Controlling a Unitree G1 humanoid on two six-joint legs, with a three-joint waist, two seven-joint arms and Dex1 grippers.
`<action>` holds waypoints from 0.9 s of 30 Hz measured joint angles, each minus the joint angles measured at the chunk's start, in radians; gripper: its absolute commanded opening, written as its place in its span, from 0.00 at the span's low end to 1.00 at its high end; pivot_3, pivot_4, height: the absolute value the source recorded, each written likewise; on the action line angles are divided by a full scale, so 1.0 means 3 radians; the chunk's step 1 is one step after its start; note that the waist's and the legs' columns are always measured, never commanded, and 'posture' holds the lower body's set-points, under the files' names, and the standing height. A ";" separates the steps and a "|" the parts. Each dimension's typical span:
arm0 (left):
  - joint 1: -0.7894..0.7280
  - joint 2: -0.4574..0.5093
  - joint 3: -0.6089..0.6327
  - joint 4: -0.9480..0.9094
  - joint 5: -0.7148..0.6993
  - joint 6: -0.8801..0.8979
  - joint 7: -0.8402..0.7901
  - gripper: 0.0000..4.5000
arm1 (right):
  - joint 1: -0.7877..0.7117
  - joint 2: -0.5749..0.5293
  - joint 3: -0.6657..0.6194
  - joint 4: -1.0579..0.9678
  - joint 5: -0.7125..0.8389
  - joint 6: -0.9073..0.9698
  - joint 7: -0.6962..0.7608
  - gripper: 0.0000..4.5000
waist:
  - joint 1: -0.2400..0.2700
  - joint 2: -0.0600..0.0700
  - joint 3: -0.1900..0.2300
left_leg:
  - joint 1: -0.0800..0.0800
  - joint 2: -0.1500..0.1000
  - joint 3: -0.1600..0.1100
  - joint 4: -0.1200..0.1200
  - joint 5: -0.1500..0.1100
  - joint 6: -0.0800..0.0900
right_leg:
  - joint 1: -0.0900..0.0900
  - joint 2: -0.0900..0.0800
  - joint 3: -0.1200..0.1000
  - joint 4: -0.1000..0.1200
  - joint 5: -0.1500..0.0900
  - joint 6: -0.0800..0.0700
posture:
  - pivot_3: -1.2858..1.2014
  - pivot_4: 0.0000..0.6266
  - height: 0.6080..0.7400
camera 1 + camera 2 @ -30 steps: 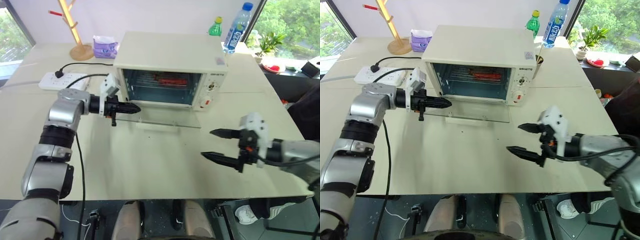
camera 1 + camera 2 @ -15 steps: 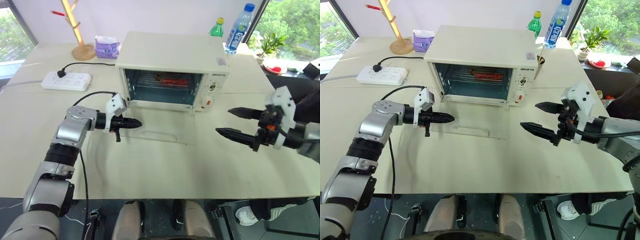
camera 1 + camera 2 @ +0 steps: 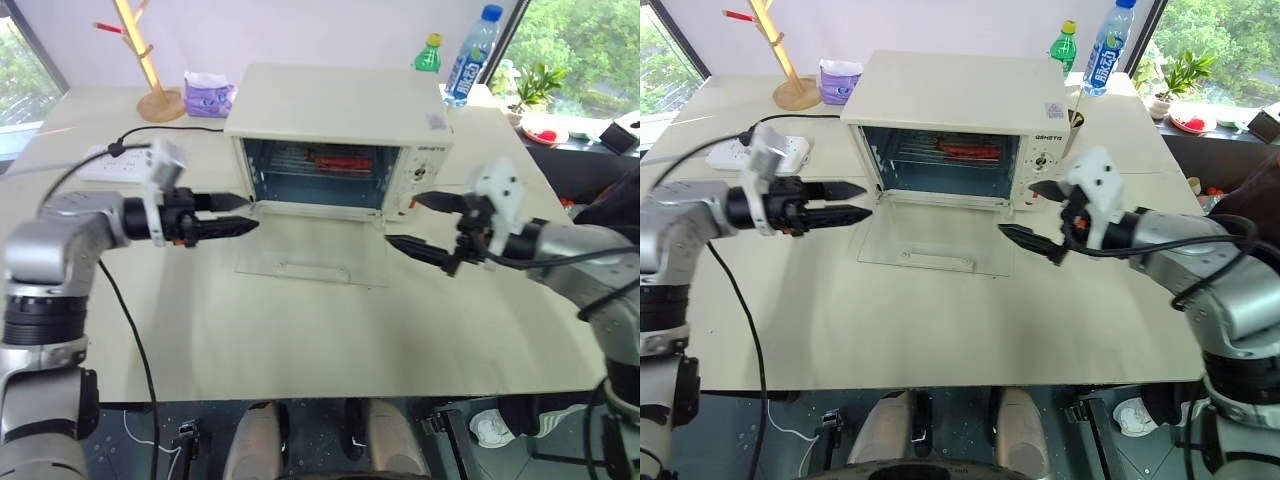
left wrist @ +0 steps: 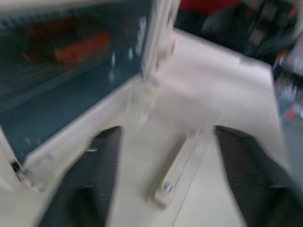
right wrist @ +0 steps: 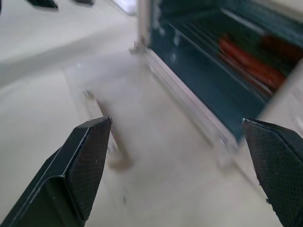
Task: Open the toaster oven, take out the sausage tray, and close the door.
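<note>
Door (image 3: 312,246) lies flat before toaster oven (image 3: 340,140), sausage tray (image 3: 335,158) inside

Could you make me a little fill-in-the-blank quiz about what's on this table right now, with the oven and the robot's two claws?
1. The door of the toaster oven lies folded down and ____.
2. The sausage tray sits ____ the oven.
3. The left gripper and the right gripper both have their fingers ____.
4. Behind the oven stand two ____, one green and one blue.

Missing words: open; inside; open; bottles
</note>
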 measured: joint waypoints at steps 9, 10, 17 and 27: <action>-0.0017 0.0113 0.0063 -0.0036 -0.0104 0.0138 0.0270 1.00 | -0.0993 0.0808 0.1312 0.1063 -0.1419 -0.0789 -0.0290 1.00 | -0.0010 -0.0001 0.0001 | -0.0003 -0.0002 0.0002 0.0000 0.0001 -0.0002 | -0.0003 0.0000 0.0000 0.0001 0.0000 -0.0001 | 0.52 0.24 0.87; -0.0016 0.0116 0.0045 -0.0036 -0.0099 0.0132 0.0279 1.00 | -0.1065 0.0873 0.1415 0.1217 -0.1565 -0.0911 -0.0304 1.00 | -0.0007 -0.0001 0.0001 | -0.0004 -0.0002 0.0002 -0.0001 0.0001 -0.0002 | -0.0004 0.0000 0.0000 0.0001 0.0000 -0.0001 | 0.52 0.24 0.87; 0.0035 0.0208 -0.0007 -0.0034 -0.0079 0.0054 0.0299 1.00 | -0.1684 0.1465 0.1871 0.2929 -0.2555 -0.2066 -0.0615 1.00 | -0.0069 -0.0001 0.0001 | -0.0006 -0.0002 0.0003 -0.0002 0.0008 -0.0015 | -0.0007 -0.0001 0.0000 0.0002 0.0001 0.0000 | 0.52 0.24 0.87; 0.0076 0.0224 -0.0016 -0.0061 -0.0083 -0.0001 0.0357 1.00 | -0.2300 0.1930 0.1969 0.4828 -0.3381 -0.3350 -0.1176 1.00 | -0.0084 0.0000 0.0001 | -0.0006 -0.0002 0.0002 -0.0006 0.0017 -0.0030 | -0.0010 -0.0002 0.0000 0.0006 0.0001 -0.0001 | 0.52 0.24 0.87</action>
